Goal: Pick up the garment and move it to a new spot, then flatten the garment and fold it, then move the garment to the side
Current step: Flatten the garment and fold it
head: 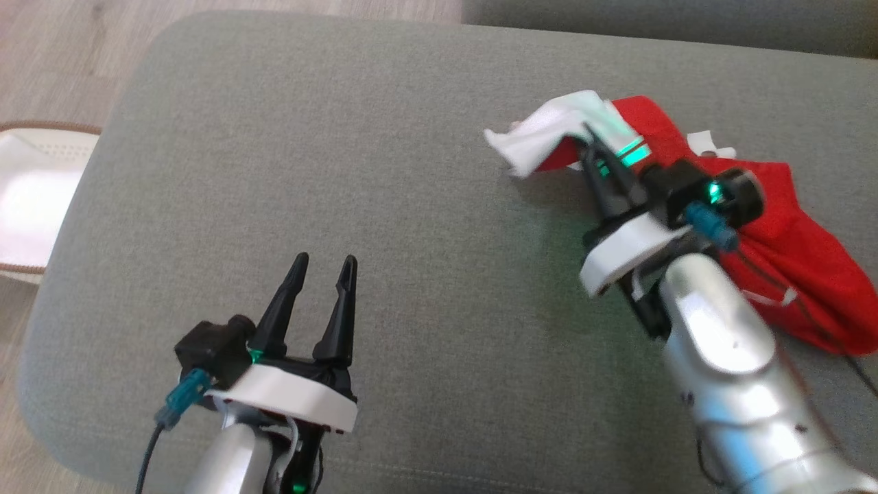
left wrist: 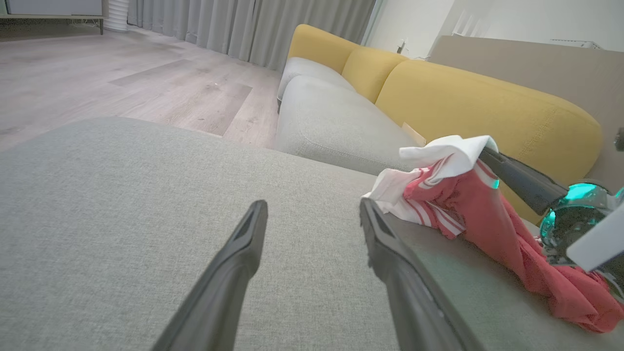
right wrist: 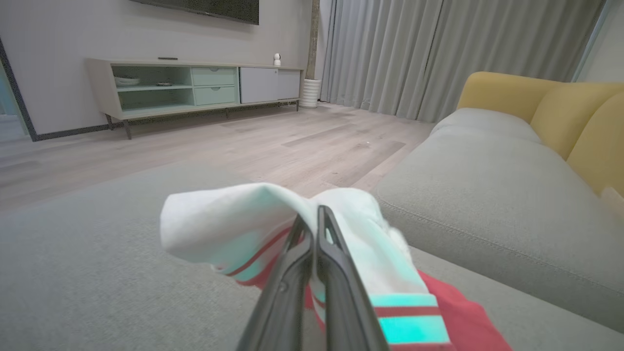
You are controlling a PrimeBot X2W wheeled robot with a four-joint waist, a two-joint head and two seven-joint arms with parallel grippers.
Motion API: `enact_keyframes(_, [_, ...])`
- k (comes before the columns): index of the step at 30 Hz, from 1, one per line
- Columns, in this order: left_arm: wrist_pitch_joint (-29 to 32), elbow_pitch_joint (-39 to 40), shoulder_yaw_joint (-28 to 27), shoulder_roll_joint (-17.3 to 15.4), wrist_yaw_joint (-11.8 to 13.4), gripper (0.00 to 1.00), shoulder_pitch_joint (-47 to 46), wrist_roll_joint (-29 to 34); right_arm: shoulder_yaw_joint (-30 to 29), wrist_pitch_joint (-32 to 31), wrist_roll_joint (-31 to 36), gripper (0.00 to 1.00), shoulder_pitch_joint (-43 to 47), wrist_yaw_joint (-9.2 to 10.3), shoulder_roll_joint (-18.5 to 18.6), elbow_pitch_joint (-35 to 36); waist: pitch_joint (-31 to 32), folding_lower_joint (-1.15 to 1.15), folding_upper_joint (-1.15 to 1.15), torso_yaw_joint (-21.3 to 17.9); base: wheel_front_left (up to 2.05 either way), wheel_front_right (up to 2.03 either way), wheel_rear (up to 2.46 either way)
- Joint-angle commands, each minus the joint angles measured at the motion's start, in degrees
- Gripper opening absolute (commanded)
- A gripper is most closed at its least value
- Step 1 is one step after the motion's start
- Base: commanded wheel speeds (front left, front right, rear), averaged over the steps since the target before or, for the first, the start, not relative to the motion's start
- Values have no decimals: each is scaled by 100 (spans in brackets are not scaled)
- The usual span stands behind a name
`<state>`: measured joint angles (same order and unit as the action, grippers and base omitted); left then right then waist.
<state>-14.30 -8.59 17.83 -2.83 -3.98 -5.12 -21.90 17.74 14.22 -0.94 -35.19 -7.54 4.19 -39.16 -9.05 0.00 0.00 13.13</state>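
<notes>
**Right gripper clamped on the garment's white trim**

My right gripper [head: 588, 137] is closed tight on the garment [head: 809, 274], a red piece with a white edge that carries red stripes. In the right wrist view its two fingers are pressed together, with the white trim pinched between them and draped over the tips. The pinched edge is raised off the grey seat cushion [head: 411, 171]. From there the red cloth runs down and lies crumpled on the cushion at the right of the head view, beside and partly under my right forearm [head: 727, 343].

My left gripper [head: 325, 259] is at the lower left of the head view with its fingers spread wide and nothing between them. It sits over bare cushion, well apart from the garment, and its tips do not touch the red cloth. In the left wrist view the garment [left wrist: 487, 214] is off to the right, past that gripper's right finger.

Beyond the cushion I see a sofa [left wrist: 463, 97] with a grey seat and yellow backrests. There is also a pale wooden floor [right wrist: 292, 141], grey curtains [right wrist: 390, 53] and a low cabinet [right wrist: 195, 87] against the wall.
</notes>
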Motion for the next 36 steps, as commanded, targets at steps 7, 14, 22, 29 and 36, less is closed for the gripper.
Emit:
enact_keyframes(7, [-70,159,-169,-5,5,100,-136,45,822,-140,-410,0,975,5,-130,545,224,0,0,-85,0,0,0])
enact_keyframes(14, [-70,126,-225,-5,11,100,-4,63,1351,-852,-515,23,1694,5,-131,532,446,0,0,-150,0,0,0])
enact_keyframes(22, [-70,141,-309,-5,4,100,199,94,1303,-1378,-471,100,1933,5,-131,657,705,0,0,-441,0,0,0])
enact_keyframes(29, [-70,232,-394,-5,6,100,272,125,205,-1408,-258,100,2151,5,-131,1302,815,0,0,-818,0,0,0])
enact_keyframes(36, [-70,481,-518,-5,35,100,267,87,-818,-1007,-663,100,2584,5,-131,2388,797,0,0,-1134,0,0,0])
